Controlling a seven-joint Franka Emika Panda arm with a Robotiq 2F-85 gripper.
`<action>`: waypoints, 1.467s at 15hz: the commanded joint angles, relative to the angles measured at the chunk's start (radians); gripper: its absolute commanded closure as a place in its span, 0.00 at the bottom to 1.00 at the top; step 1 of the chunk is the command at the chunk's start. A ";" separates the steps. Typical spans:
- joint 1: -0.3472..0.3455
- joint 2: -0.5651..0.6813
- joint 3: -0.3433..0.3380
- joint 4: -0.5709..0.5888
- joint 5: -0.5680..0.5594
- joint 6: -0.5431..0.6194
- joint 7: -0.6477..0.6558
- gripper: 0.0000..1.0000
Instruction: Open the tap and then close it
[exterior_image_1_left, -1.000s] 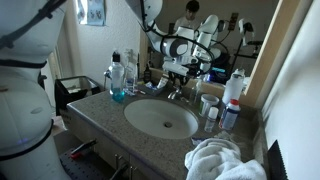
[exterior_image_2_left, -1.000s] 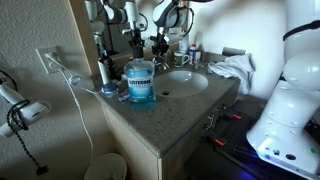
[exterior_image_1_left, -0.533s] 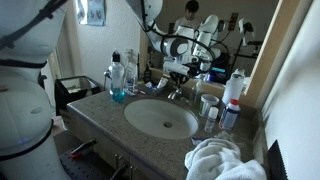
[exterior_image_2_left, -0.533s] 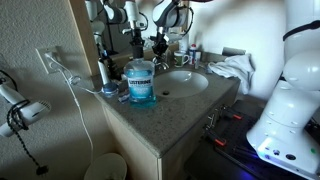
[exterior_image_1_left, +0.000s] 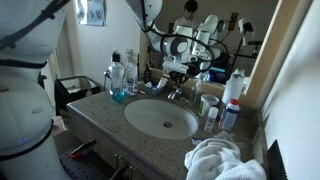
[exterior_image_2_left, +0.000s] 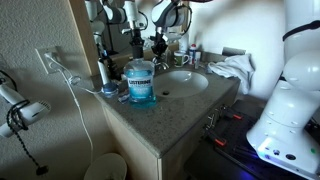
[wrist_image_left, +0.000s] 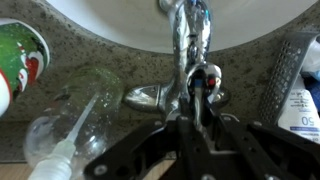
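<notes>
The tap (wrist_image_left: 190, 45) is a small chrome faucet behind the white basin (wrist_image_left: 250, 30). In the wrist view its spout points toward the basin, a low metal handle (wrist_image_left: 148, 97) sticks out to the left, and a red and blue mark sits on top. My gripper (wrist_image_left: 199, 108) is straight over the tap's middle, its dark fingers drawn close together on the marked top part. In both exterior views the gripper (exterior_image_1_left: 179, 72) (exterior_image_2_left: 160, 44) hangs at the back of the counter right above the tap (exterior_image_1_left: 177, 92) (exterior_image_2_left: 161, 59).
A blue mouthwash bottle (exterior_image_1_left: 118, 86) (exterior_image_2_left: 141, 82) and clear plastic bottles (wrist_image_left: 75, 120) stand beside the tap. A white towel (exterior_image_1_left: 222, 160) (exterior_image_2_left: 233, 68) lies on the counter edge. More bottles and cups (exterior_image_1_left: 230, 100) stand on the other side. The mirror (exterior_image_1_left: 210, 25) is right behind.
</notes>
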 joint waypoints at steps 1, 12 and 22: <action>0.018 -0.058 0.029 0.010 -0.015 -0.146 0.042 0.95; 0.002 -0.070 0.056 0.066 0.042 -0.188 0.029 0.95; -0.023 -0.065 0.077 0.086 0.133 -0.147 0.024 0.95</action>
